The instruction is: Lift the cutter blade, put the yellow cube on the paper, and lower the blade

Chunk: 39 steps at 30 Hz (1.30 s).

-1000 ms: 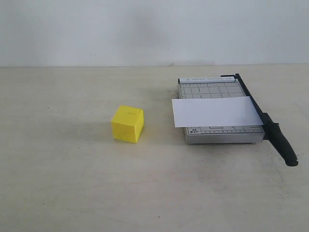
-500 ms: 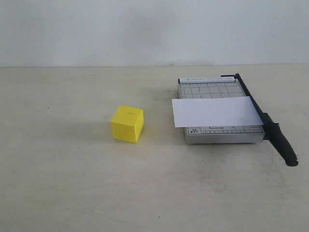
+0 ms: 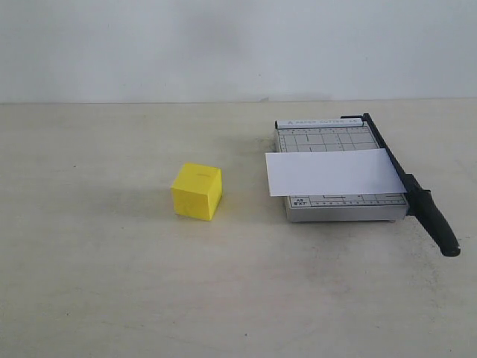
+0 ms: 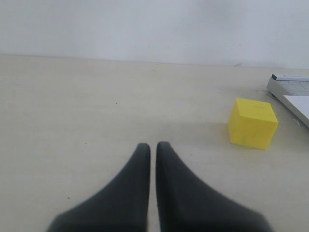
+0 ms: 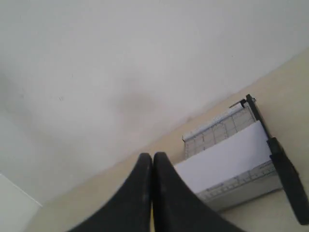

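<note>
The yellow cube [image 3: 197, 192] sits on the beige table, left of the grey gridded cutter base [image 3: 339, 209]. A white paper [image 3: 333, 171] lies across that base. The cutter blade [image 3: 432, 218] lies flat along the base's right edge, its thick black handle toward the front. Neither gripper appears in the exterior view. In the left wrist view my left gripper [image 4: 153, 145] is shut and empty, with the cube [image 4: 252, 123] apart from it. My right gripper [image 5: 152, 155] is shut and empty, with the paper [image 5: 227, 159] and blade handle [image 5: 289, 181] beyond it.
A plain white wall [image 3: 238, 48] rises behind the beige table [image 3: 112, 283]. A corner of the cutter base [image 4: 289, 87] shows in the left wrist view.
</note>
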Tool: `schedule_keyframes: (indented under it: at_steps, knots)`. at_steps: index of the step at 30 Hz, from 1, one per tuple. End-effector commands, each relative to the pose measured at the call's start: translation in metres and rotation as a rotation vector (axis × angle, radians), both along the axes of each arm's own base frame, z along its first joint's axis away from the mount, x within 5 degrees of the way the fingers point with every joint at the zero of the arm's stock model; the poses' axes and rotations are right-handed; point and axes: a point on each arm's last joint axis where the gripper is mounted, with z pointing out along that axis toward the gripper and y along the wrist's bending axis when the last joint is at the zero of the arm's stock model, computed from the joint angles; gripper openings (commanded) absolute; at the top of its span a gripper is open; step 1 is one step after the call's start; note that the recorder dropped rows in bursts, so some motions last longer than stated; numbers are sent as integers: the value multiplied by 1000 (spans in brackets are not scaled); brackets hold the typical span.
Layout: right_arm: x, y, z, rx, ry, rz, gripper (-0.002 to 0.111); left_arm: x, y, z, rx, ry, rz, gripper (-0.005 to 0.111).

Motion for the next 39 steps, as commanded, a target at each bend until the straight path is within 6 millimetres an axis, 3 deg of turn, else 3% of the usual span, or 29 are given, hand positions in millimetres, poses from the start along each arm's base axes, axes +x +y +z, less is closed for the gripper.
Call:
schedule_keyframes:
  at_steps: [1, 8, 10, 12, 14, 16, 19, 24, 31, 39]
  knots:
    - [7, 0, 9, -334, 182, 47, 0, 0, 0, 0, 1, -8, -2, 5]
    - [54, -3, 42, -500, 423, 57, 4, 0, 0, 0, 1, -8, -2, 5]
    - [74, -1, 50, -543, 514, 97, 16, 0, 0, 0, 1, -8, -2, 5]
    - [92, 0, 53, -561, 599, 134, 35, 0, 0, 0, 1, -8, -2, 5]
    - [116, 2, 54, -569, 669, 155, 61, 0, 0, 0, 1, -8, -2, 5]
    - [139, 4, 52, -570, 730, 173, 71, 0, 0, 0, 1, -8, -2, 5]
    - [167, 4, 41, -622, 824, 218, 62, 0, 0, 0, 1, -10, -2, 5]
    - [199, 7, 12, -682, 966, 312, 63, 0, 0, 0, 1, -10, -2, 5]
    - [224, 7, -35, -751, 1079, 403, 63, 0, 0, 0, 1, -10, -2, 5]
    - [242, 4, -72, -822, 1115, 426, 63, 0, 0, 0, 1, -10, -2, 5]
